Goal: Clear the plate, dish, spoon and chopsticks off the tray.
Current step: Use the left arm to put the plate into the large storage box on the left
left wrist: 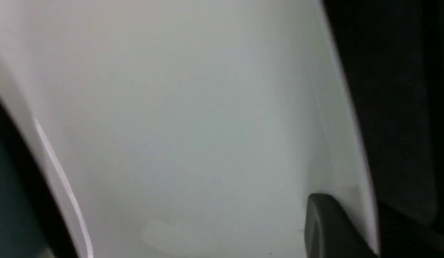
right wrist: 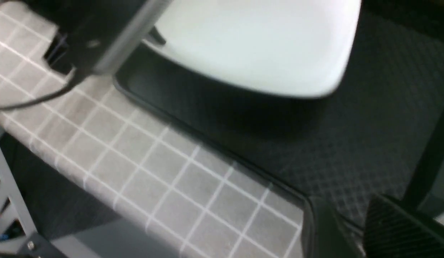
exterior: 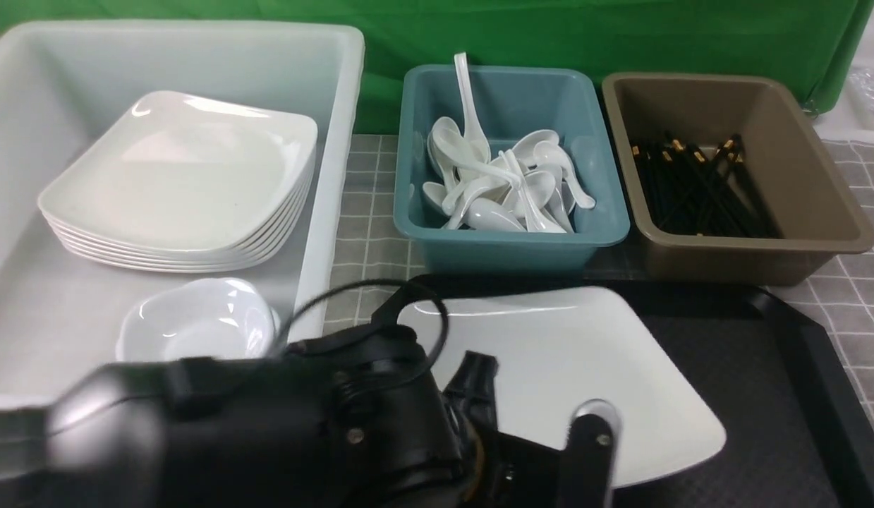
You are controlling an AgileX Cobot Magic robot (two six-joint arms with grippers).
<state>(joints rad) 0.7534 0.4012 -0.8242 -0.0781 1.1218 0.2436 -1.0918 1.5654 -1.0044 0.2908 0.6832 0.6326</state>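
The plate sits over the left half of the black tray, its near left rim reaching toward the left arm that fills the foreground. The left fingers are pinching that rim: in the left wrist view one dark finger presses on the plate's upper face right at the edge, with another dark shape just beyond the rim on the underside. From the right wrist view one rounded corner of the plate rides clear of the tray's diamond-textured surface with a dark shadow beneath it; whether the rest of the plate touches the tray I cannot tell. The right fingers hang near the tray's front corner, well apart from the plate, and only one ribbed pad shows plainly, so I cannot tell whether they are spread or pressed together. On the bench, covered in grey checked cloth, a big white tub stands to the left of the tray, holding a stack of plates and, nearer, a small white dish. Beyond the tray a teal tub holds a heap of white spoons, and beside it, to the right, a brown tub holds black chopsticks.
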